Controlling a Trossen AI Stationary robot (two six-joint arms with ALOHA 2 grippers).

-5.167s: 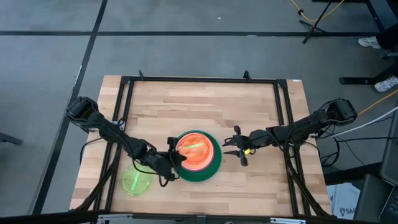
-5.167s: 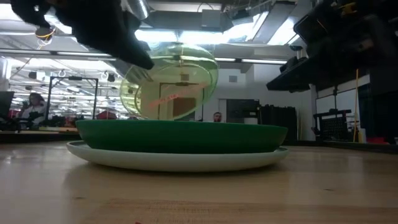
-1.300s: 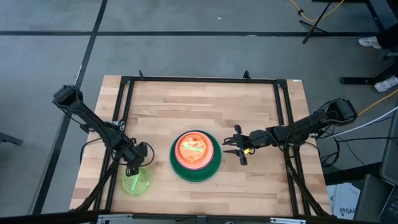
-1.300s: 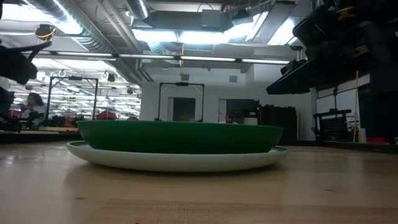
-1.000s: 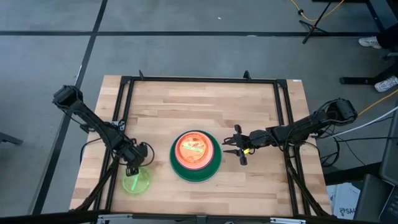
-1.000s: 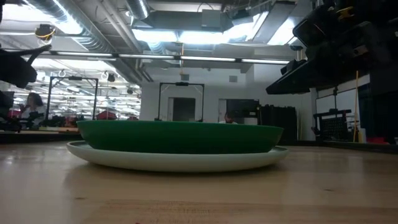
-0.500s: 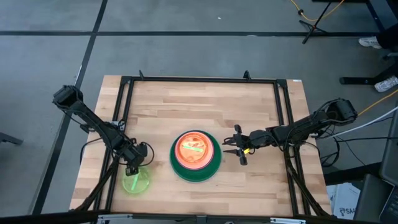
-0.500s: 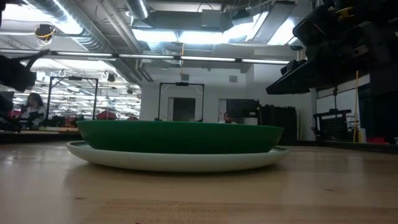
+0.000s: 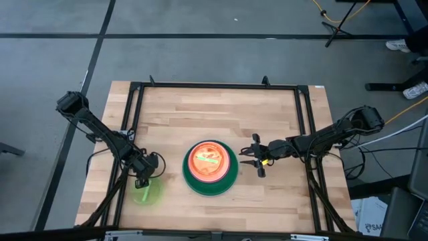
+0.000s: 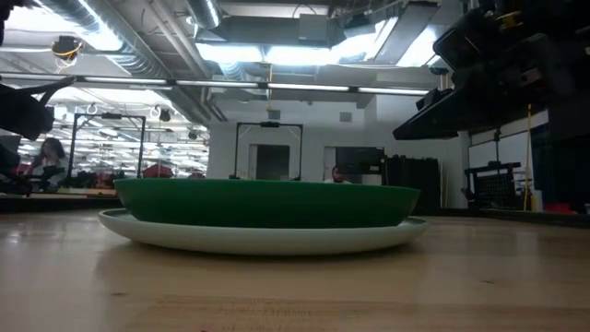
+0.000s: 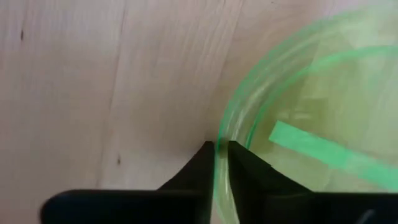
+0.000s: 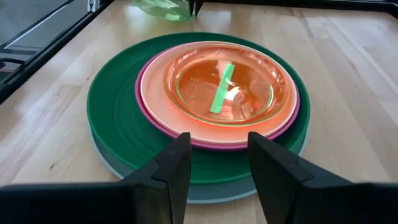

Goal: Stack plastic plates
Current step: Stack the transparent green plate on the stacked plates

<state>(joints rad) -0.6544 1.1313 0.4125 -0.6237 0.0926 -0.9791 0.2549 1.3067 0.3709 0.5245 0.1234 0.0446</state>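
A stack of plates (image 9: pixel 210 167) stands at the table's middle. From the bottom it holds a pale plate (image 10: pixel 263 237), a dark green one (image 12: pixel 118 124), a magenta one, a cream one, translucent orange-red plates and a neon green plate (image 12: pixel 224 84) on top. A second neon green plate (image 9: pixel 148 193) lies near the table's left near corner. My left gripper (image 9: pixel 142 179) is shut on its far rim. My right gripper (image 9: pixel 251 161) hovers open just right of the stack, with its fingers (image 12: pixel 171 168) pointing at it. My left gripper pinches the neon green plate's rim (image 11: pixel 219 134) on its far side. One finger (image 11: pixel 202 163) stands outside the rim and one (image 11: pixel 245 165) inside. The fingers come from above, slanting toward the table's near edge. The plate stays low by the table (image 11: pixel 124 93).
A black frame (image 9: pixel 214 86) runs round the table, with rails along its left (image 9: pixel 127 127) and right (image 9: pixel 309 127) sides. Bare wood lies far of the stack and between the stack and the single plate. The room beyond shows in the low view.
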